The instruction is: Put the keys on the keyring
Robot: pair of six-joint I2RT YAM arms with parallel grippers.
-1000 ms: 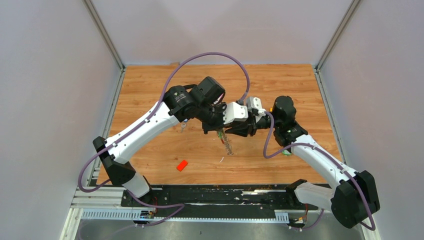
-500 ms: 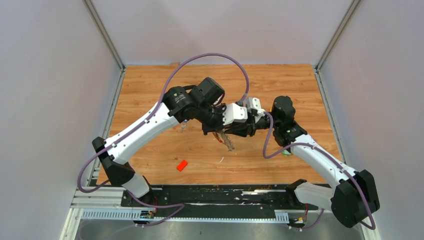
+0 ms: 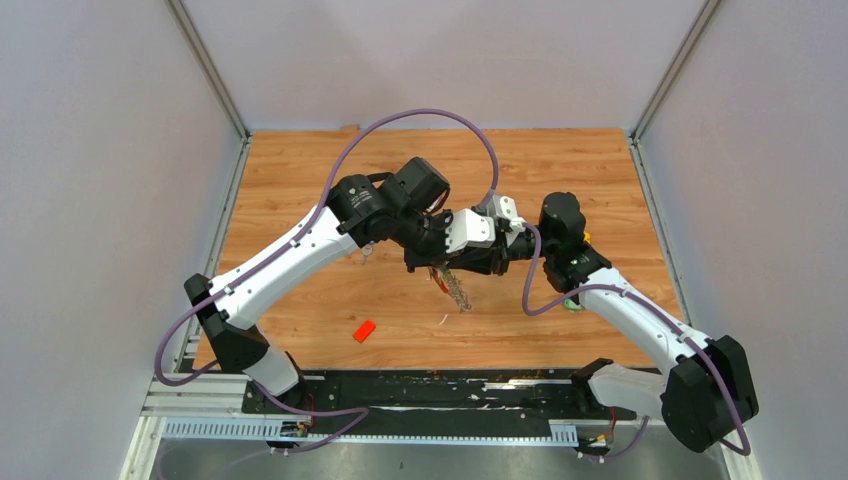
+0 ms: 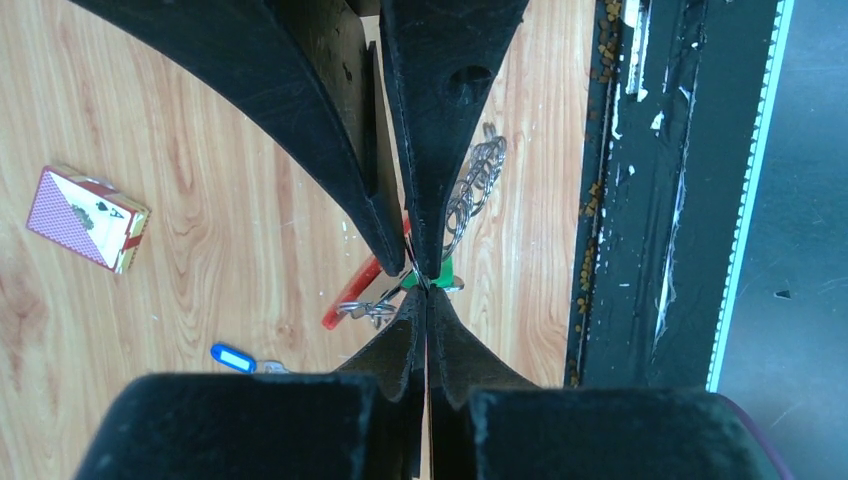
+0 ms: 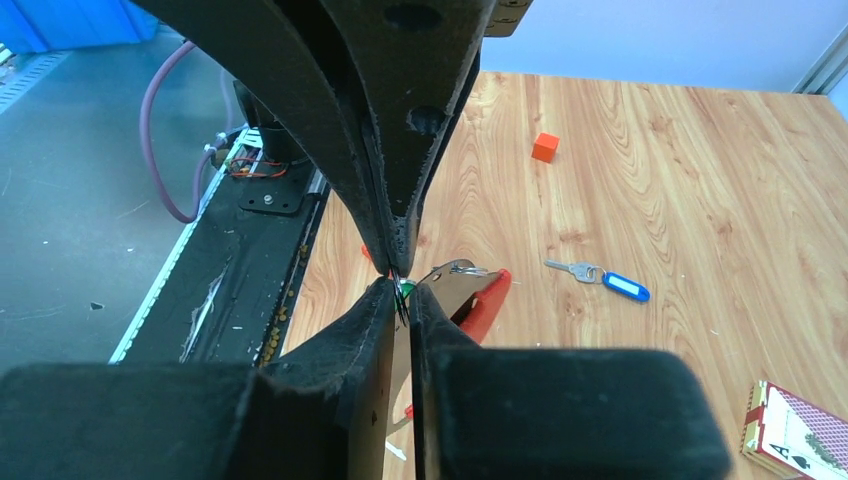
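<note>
Tips of left tool (image 4: 424, 292) and right tool (image 5: 400, 290) clamp one keyring (image 4: 347, 303), maybe one green key (image 4: 443, 272)

Top camera is looking down from above and behind the arm bases, taking in the whole tabletop (image 3: 300, 180) from afar. Wrist cameras are sitting close, each sighting along its own pincer, left (image 4: 425, 300) steeply downward, right (image 5: 400, 290) lower across the wood. Both are catching the blue-tagged key (image 4: 232, 357) and card pack (image 4: 87, 218).
</note>
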